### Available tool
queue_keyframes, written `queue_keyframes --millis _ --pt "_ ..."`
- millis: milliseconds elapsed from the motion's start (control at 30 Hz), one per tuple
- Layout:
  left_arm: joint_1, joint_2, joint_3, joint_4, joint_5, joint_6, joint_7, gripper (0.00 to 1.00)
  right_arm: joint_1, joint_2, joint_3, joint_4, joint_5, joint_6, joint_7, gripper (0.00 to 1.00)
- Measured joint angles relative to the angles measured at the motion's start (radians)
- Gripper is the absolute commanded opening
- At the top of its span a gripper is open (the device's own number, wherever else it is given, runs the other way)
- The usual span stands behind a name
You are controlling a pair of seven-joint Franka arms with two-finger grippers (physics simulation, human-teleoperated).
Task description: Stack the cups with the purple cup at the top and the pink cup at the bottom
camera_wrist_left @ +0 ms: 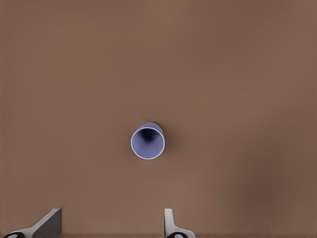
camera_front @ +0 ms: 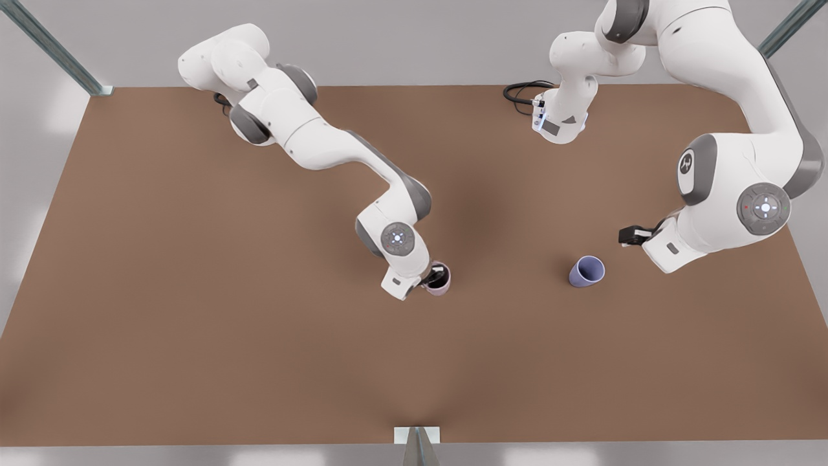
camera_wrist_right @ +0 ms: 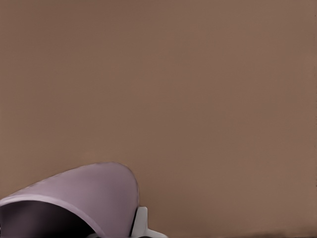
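Both cups look empty: the right claw grips the pink cup by its rim, while the left claw hangs spread wide above the purple cup.

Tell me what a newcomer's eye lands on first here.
Two big white arms dwarf two tiny cups on the brown table. The right end effector grips the rim of the pink cup near the table's middle. The purple cup stands free toward the front view's right, with the left end effector open beside it.

Glossy white arms, grey joints, black cables.
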Motion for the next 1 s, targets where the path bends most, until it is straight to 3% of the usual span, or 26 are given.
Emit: queue_keyframes --millis 33,200,533,700,800,833,867,1000 --pt "0.0 0.0 0.0 0.0 0.0 0.0 0.0 1.0 0.001 0.011 -0.006 0.005 0.0 0.003 0.034 0.21" --pt "-0.002 0.003 0.021 -0.065 -0.009 0.034 0.0 1.0 0.001 0.027 -0.018 0.01 -0.003 0.011 0.18 0.51" --pt "0.001 -0.089 0.084 -0.518 -0.04 0.364 0.019 1.0 0.017 -0.035 -0.021 -0.039 0.004 0.016 0.374 0.58" --pt "-0.001 -0.047 0.086 -0.571 -0.05 0.527 0.03 1.0 -0.015 -0.285 -0.037 -0.209 0.061 0.003 0.435 0.63" --pt "-0.002 -0.025 0.086 -0.579 -0.055 0.591 0.035 1.0 -0.166 -0.559 -0.035 -0.414 0.08 -0.061 0.416 0.74" --pt "-0.002 -0.016 0.086 -0.579 -0.057 0.606 0.037 1.0 -0.25 -0.653 -0.037 -0.506 0.082 -0.094 0.388 0.83" --pt "-0.002 -0.008 0.086 -0.58 -0.057 0.619 0.039 1.0 -0.35 -0.74 -0.04 -0.6 0.082 -0.123 0.349 1.0" --pt "-0.002 0.025 0.086 -0.58 -0.059 0.661 0.044 1.0 -0.58 -0.868 -0.138 -0.682 0.039 -0.232 0.176 1.0"
